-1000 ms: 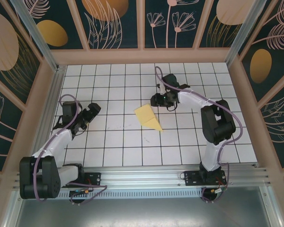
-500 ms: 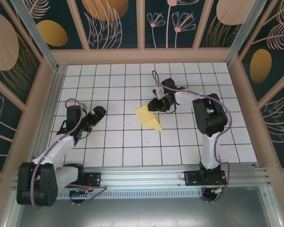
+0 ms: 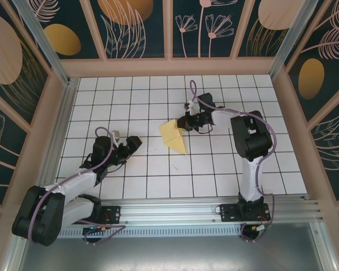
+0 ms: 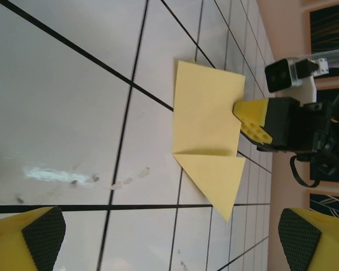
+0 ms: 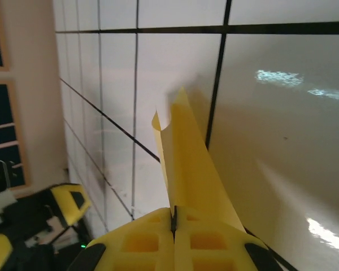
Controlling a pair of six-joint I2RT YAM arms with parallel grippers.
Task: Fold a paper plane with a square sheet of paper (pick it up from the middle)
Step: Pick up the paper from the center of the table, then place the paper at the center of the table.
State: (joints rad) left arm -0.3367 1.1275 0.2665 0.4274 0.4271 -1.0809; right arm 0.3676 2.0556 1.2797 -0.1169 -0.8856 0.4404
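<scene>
The pale-yellow sheet of paper point(image 3: 172, 136) lies folded mid-table, a rectangular part ending in a triangular point point(image 4: 217, 178) that faces the near side. My right gripper point(image 3: 184, 122) is shut on its right edge, and that edge curls up off the tiles. In the right wrist view the paper point(image 5: 190, 164) rises out of the closed yellow jaws of that gripper point(image 5: 174, 218). My left gripper point(image 3: 134, 141) hangs low about a tile left of the paper, open. The left wrist view has its black-padded fingertips point(image 4: 41, 236) wide apart, nothing between them, facing the paper point(image 4: 206, 121).
The white tiled floor point(image 3: 130, 101) has black grid lines and is boxed in by pinkish wooden walls point(image 3: 175, 66). A metal rail point(image 3: 175, 210) runs along the near edge by the arm bases. Smudges mark the tiles point(image 4: 73, 178) in front of the left gripper.
My right gripper has closed onto the paper's right edge and raised it slightly. The left arm has swung right and nearer, toward the paper, still open.
</scene>
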